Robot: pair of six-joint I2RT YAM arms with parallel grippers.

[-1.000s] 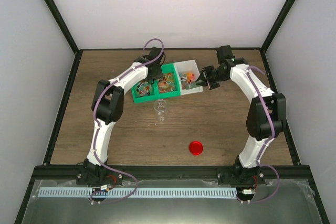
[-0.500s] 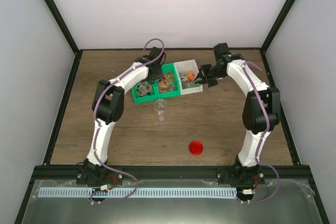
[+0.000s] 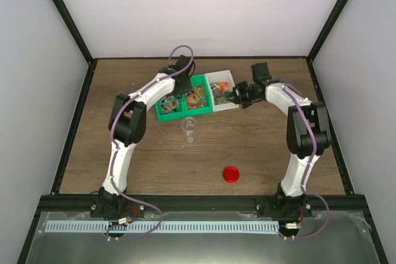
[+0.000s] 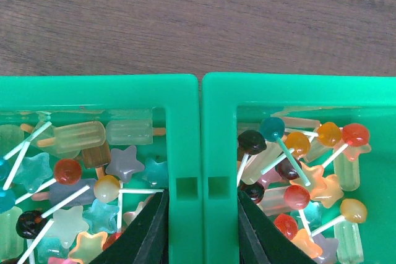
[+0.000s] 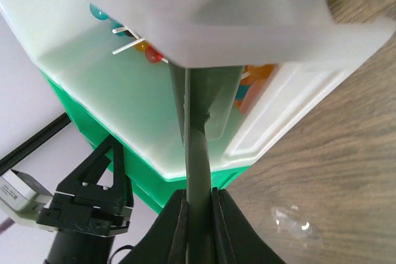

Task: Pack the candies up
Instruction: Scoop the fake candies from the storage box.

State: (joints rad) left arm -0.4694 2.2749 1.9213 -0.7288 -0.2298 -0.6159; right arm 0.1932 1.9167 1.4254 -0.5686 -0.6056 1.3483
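The candies (image 4: 297, 196) are small lollipops, stars and ice-pop shapes lying in two green bins (image 4: 99, 88) set side by side at the back middle (image 3: 162, 115). More candies (image 5: 257, 72) lie in a white bin (image 3: 226, 78) beside them. My left gripper (image 4: 201, 196) is shut across the two adjoining green walls; it shows in the top view (image 3: 179, 94). My right gripper (image 5: 198, 193) is shut on the white bin's side wall (image 5: 204, 97), and that bin sits flat on the table; it shows in the top view (image 3: 239, 95).
A small clear jar (image 3: 189, 127) stands just in front of the green bins and shows in the right wrist view (image 5: 291, 222). A round red lid (image 3: 231, 174) lies nearer the front, right of centre. Black frame posts edge the table.
My right arm swung up and back down with its wrist turning, and the white bin in its grip still sits flat. My left arm and the green bins have not moved.
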